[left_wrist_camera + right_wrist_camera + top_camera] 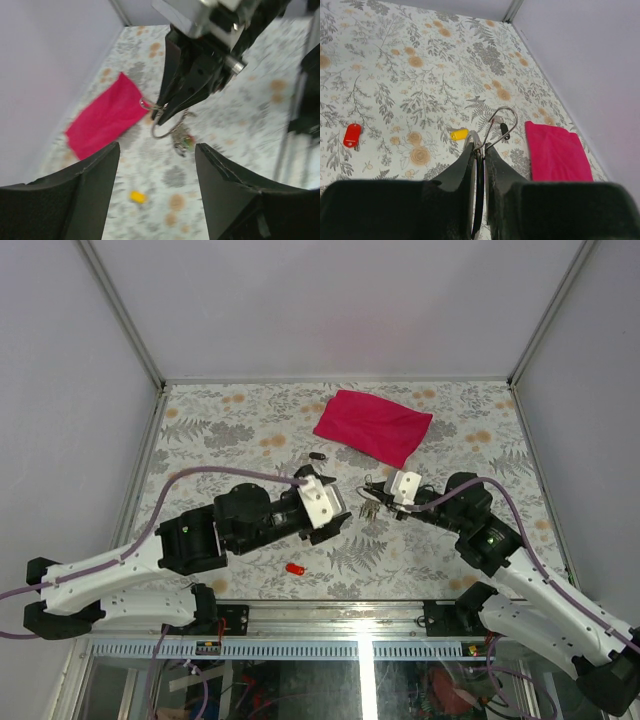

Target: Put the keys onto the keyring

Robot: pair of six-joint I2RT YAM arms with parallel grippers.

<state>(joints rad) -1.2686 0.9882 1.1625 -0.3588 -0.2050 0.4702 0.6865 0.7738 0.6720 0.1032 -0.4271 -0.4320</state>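
**Key-threading, pickup stage: ring held, three keys loose**

The red key (295, 568) lies nearest the bases, untouched. The left gripper (156, 150) hovers with its jaws apart and empty. The right gripper (479, 147) is pinched on the keyring (370, 507), with the yellow key (459, 134) just beside it on the table (220, 430) and the magenta cloth (372, 425) farthest. The likely next move is for the left gripper to take hold of the keyring at the right gripper.

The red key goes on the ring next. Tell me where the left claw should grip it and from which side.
Probably best: grip the red key across the two long edges of its plastic head, coming straight down from above. It lies flat on the table, alone, so only its edges offer purchase. The left claw is open and empty.
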